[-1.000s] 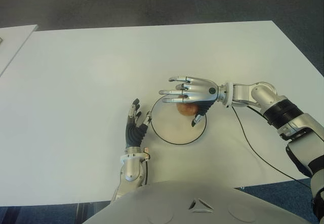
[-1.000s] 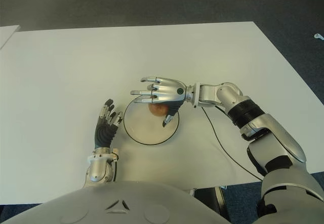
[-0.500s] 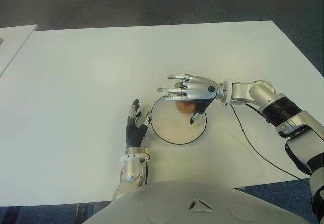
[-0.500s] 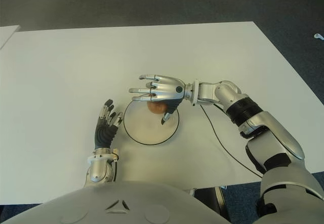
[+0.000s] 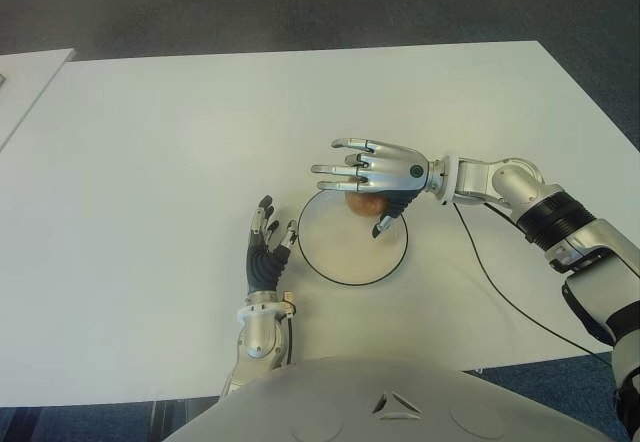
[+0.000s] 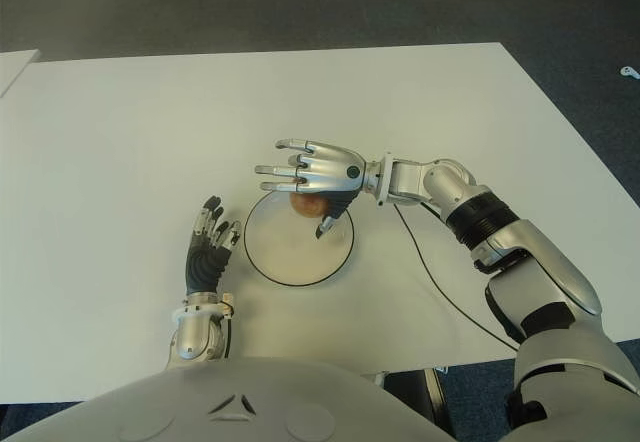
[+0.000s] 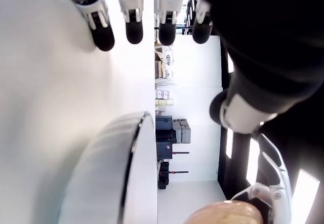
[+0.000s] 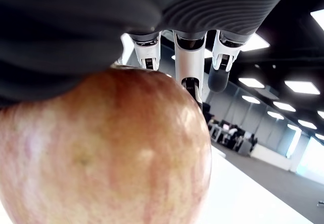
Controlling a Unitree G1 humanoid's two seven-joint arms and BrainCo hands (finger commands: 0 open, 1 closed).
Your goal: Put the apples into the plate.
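A reddish apple (image 5: 364, 205) is in the air above the far part of the round, dark-rimmed plate (image 5: 340, 257). My right hand (image 5: 385, 174) holds it, fingers stretched out flat and thumb pointing down beside the fruit. Up close, the apple (image 8: 101, 148) fills the right wrist view just under the palm, with the straight fingers (image 8: 190, 57) beyond it. My left hand (image 5: 266, 252) shows just left of the plate, idle, with straight fingers (image 7: 134, 21). No other apple is in view.
The white table (image 5: 150, 162) spreads wide to the left and far side. A thin black cable (image 5: 500, 292) runs from the right wrist toward the table's front right edge. A second white surface (image 5: 25, 77) shows at the far left.
My right hand has shifted slightly toward the plate's far rim, and the apple under it now shows a little farther back. The left hand has not moved.
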